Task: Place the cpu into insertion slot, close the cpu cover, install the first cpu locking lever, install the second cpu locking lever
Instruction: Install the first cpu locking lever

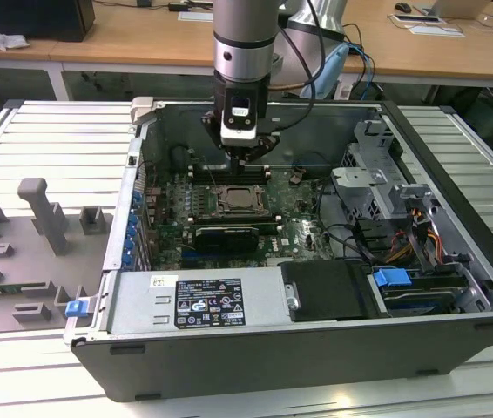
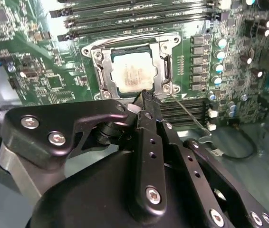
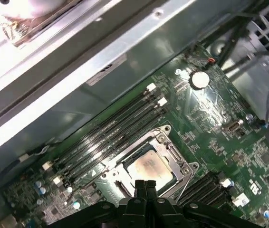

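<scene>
An open computer case (image 1: 255,357) is lying on a ribbed table (image 1: 46,131), and the robot arm is reaching down into it from above. The gripper (image 1: 246,158) is hanging just over the insertion slot (image 1: 245,201) on the green motherboard (image 2: 44,71), with open board on either side and the case's back wall close behind. In both wrist views its fingers (image 2: 144,102) are pressing together and gripping nothing, their tip (image 3: 146,184) sitting at the socket's near edge. The cpu (image 2: 133,73) is lying flat inside the slot, and the cpu cover (image 2: 106,71) is framing it all round. A thin metal rod (image 2: 189,114) is slanting off one socket corner, crossing the black memory slots (image 2: 187,105).
</scene>
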